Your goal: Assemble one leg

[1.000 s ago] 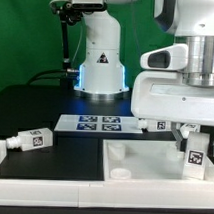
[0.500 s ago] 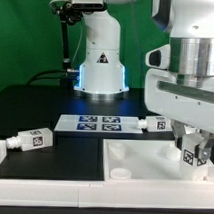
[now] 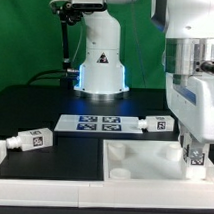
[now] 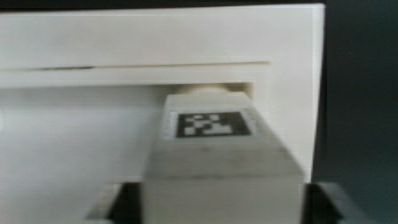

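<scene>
My gripper [image 3: 196, 158] is at the exterior view's right, over the right end of the large white frame [image 3: 143, 159]. It is shut on a leg [image 3: 197, 152], a white peg with a square tag, standing about upright in the frame's corner. In the wrist view the held leg [image 4: 214, 140] runs from between my dark fingers [image 4: 125, 202] to the frame's white wall [image 4: 160, 45]; my gripper [image 4: 228, 208] clamps its blocky end. A second leg [image 3: 156, 124] lies beside the marker board. A third leg [image 3: 27, 140] lies at the exterior view's left.
The marker board [image 3: 97, 123] lies flat behind the frame. The arm's white base [image 3: 101, 55] stands at the back. A round socket [image 3: 122, 174] shows in the frame's near corner. The table top is black.
My gripper has turned in place with the leg still held. The leg beside the marker board, partly hidden before, now shows fully.
</scene>
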